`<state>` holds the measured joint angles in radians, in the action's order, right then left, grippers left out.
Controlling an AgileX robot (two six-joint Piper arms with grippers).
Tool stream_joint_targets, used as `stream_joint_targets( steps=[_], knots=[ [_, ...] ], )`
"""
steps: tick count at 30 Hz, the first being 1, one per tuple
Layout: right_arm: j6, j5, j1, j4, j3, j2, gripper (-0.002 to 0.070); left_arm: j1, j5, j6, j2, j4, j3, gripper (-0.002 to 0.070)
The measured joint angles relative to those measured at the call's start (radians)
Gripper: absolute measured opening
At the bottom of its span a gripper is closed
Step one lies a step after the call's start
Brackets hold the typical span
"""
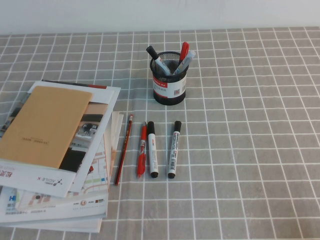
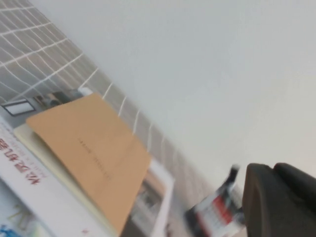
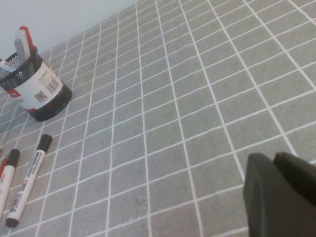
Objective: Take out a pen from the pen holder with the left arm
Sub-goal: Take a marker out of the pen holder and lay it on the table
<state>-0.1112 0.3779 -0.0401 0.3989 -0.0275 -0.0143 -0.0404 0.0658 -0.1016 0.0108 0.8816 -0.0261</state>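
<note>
Left gripper [image 2: 275,183] near booklets [image 2: 89,148], right gripper [image 3: 275,172] over cloth [image 3: 197,98]; holder's pens [image 1: 159,61] near-upright.

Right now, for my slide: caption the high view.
Pen holder behind pencil, pen, two markers; booklets left; left end effector, right end effector off-frame.

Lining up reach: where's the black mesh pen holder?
High view: pen holder stands mid-table, behind two black-capped white markers; left gripper and right gripper show only in wrist views.
</note>
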Motion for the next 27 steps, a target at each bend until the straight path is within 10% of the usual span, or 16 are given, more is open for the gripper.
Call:
stream_joint_targets(
  steps=[11,27],
  knots=[
    [0.000,0.000,0.000,0.000,0.000,0.000,-0.0013,0.000,-0.148,0.012,0.000,0.192,0.000,-0.0005],
    [0.000,0.000,0.000,0.000,0.000,0.000,-0.0013,0.001,0.473,-0.618,-0.629,-0.048,0.621,-0.0005]
  ],
)
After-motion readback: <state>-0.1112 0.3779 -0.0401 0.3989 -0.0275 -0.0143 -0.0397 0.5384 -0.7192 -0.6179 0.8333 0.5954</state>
